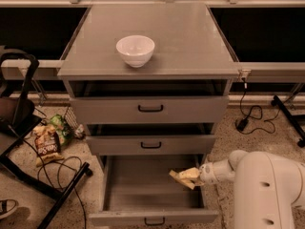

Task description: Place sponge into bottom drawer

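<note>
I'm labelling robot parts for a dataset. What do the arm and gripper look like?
The arm is smooth white: a fat rounded shell with two small dark dots, narrowing through a ball-like joint to a slim wrist. No cables or lettering show. The gripper, over the right side of the open bottom drawer, looks pale cream.

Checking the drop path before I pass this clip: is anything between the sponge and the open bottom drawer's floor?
Nothing visible stands in the way. The gripper holds the sponge over the right side of the bottom drawer, which is pulled out. No object shows on the drawer floor beneath it.
</note>
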You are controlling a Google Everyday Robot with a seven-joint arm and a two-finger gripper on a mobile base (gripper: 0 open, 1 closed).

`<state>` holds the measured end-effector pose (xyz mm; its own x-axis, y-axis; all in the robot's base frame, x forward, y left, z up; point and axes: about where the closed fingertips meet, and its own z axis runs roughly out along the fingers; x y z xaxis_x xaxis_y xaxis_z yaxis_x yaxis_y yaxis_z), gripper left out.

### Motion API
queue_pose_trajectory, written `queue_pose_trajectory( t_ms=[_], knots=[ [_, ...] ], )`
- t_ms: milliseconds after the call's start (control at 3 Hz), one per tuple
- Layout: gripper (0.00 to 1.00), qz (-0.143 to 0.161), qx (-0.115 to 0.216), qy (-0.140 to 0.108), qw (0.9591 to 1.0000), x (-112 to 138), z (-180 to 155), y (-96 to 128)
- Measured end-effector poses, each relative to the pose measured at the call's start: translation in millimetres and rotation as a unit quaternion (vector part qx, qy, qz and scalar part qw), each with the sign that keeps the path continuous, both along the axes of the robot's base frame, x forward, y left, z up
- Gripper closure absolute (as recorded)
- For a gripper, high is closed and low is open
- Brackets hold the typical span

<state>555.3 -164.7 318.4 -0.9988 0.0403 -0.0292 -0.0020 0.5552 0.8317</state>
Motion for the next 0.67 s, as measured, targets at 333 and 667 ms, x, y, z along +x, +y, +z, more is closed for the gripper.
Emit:
queue_pose_trajectory(
  t_ms=[333,667],
  knots=[
    [1.0,0.014,0.001,0.011,0.9999,-4.5,-47.5,35.8],
    [1.0,-0.001,0.009,0.02,0.9998,-13.7,-101.6,64.7]
  ],
)
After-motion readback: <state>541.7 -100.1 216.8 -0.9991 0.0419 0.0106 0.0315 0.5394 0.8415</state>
